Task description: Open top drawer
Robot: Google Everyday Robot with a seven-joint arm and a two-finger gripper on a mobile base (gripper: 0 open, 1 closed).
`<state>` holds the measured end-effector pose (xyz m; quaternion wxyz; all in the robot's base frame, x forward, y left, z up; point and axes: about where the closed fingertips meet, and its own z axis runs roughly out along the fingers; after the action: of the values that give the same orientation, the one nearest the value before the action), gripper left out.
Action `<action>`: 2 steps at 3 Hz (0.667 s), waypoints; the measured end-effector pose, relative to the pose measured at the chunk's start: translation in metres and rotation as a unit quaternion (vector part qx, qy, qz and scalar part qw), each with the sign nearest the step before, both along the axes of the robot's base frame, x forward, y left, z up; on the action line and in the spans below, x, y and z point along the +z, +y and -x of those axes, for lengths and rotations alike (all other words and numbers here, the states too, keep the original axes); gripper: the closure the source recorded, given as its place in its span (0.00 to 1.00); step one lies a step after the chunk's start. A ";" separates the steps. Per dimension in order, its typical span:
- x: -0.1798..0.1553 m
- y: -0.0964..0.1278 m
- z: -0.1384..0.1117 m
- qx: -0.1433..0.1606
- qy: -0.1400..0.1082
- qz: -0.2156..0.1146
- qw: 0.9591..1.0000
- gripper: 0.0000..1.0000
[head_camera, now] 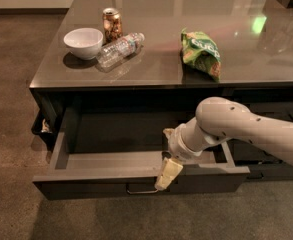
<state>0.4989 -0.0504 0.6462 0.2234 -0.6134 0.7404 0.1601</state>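
Nearest the camera is the brown concrete floor (86, 219), and just above it the top drawer (86, 186) stands far out of the low dark cabinet (136, 93), its tall flat front facing the camera and its paler grey inside open to view and shallow. At the middle of that front hangs the small loop handle (141, 190). The gripper (168, 173) is right at the drawer's front edge, its pale tip pointing down over the front face, just right of the handle and a little above it; it lies against the front, but it is fully open, and has hold of neither the handle nor the edge. Behind it the pale rounded arm (246, 129) comes in from the right, crossing over the drawer's right half. At the cabinet's left end a small dark compartment (38, 126) juts out with something pale in it that cannot be made out. Farther back, on the glossy grey tabletop (161, 69), lie a green snack bag (201, 53) right of centre, a clear plastic bottle (120, 48) on its side, a white bowl (84, 42) just left of it, and beyond them an upright drink can (112, 24).
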 end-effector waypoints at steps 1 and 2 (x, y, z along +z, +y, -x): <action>0.008 -0.010 0.011 0.001 -0.004 0.007 1.000 0.00; 0.021 -0.017 0.020 0.005 -0.014 0.013 1.000 0.00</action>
<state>0.4786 -0.0678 0.6676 0.2253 -0.6222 0.7359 0.1433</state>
